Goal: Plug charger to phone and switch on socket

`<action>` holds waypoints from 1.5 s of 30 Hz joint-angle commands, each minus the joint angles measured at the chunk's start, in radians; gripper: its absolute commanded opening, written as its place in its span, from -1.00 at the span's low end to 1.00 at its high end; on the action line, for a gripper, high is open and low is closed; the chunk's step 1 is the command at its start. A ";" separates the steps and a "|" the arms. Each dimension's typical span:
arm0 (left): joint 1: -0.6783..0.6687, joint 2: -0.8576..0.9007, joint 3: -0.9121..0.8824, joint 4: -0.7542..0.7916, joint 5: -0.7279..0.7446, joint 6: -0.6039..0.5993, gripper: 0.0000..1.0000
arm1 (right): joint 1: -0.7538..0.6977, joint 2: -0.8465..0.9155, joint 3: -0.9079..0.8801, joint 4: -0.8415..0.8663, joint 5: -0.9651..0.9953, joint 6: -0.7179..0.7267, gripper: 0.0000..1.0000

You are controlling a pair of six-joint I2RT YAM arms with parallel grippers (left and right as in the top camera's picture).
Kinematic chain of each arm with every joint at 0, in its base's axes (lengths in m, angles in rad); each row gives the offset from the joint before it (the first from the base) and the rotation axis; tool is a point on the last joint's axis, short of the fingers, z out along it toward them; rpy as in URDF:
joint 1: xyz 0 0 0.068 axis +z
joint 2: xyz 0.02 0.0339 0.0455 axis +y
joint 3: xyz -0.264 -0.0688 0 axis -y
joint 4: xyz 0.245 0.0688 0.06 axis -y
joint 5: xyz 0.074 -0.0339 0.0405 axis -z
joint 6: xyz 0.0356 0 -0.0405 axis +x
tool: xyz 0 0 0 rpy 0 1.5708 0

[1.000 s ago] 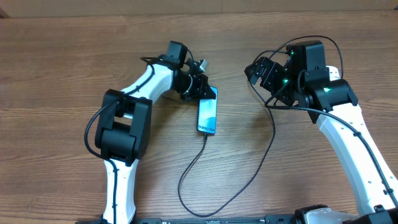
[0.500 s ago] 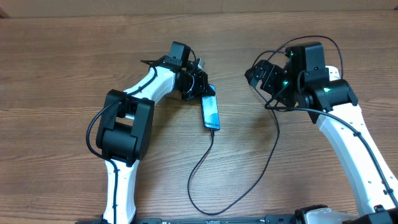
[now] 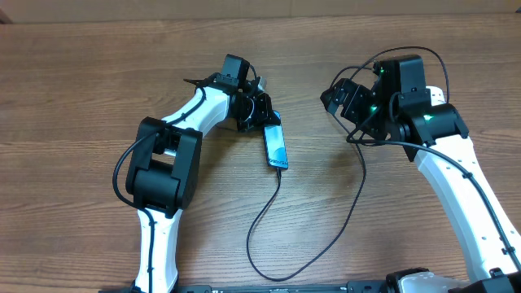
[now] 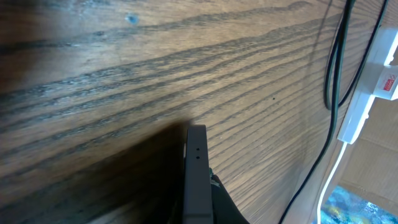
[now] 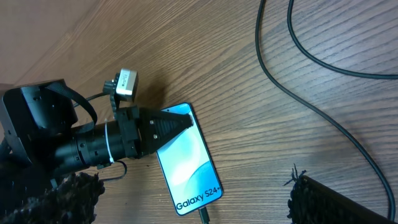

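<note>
The phone (image 3: 277,147) lies on the table with its cyan screen up, and it also shows in the right wrist view (image 5: 186,165). My left gripper (image 3: 261,117) is shut on its far short end, seen from the side in the right wrist view (image 5: 157,132). The black charger cable (image 3: 264,216) has its tip in the phone's near end (image 5: 202,215), loops toward the front and rises to the right arm. My right gripper (image 3: 336,96) is open and empty, apart from the phone. The white socket (image 4: 380,73) shows in the left wrist view, at its right edge.
The wood table (image 3: 73,89) fills the view. The cable's loop lies between the two arm bases (image 3: 326,236). Two black cable runs (image 5: 323,62) cross the table right of the phone. A thin white cord (image 4: 328,183) runs beside the socket.
One second ago the phone lay a little lower and to the left; the left gripper swung it right and up. In the last half second nothing has moved.
</note>
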 commanded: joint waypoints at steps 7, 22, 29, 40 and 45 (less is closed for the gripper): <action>0.005 -0.007 -0.007 -0.009 -0.023 0.010 -0.69 | -0.001 -0.021 0.012 0.000 0.012 -0.009 1.00; 0.005 -0.007 -0.007 -0.015 -0.023 0.010 -0.57 | -0.001 -0.021 0.012 -0.001 0.019 -0.009 1.00; 0.005 -0.007 -0.007 -0.016 -0.023 0.010 -0.53 | -0.001 -0.021 0.012 -0.001 0.019 -0.009 1.00; 0.005 -0.007 -0.007 -0.020 -0.023 0.010 -0.40 | -0.001 -0.021 0.012 -0.002 0.019 -0.009 1.00; 0.005 -0.007 -0.007 -0.024 -0.023 0.010 -0.30 | -0.001 -0.021 0.010 -0.002 0.019 -0.009 1.00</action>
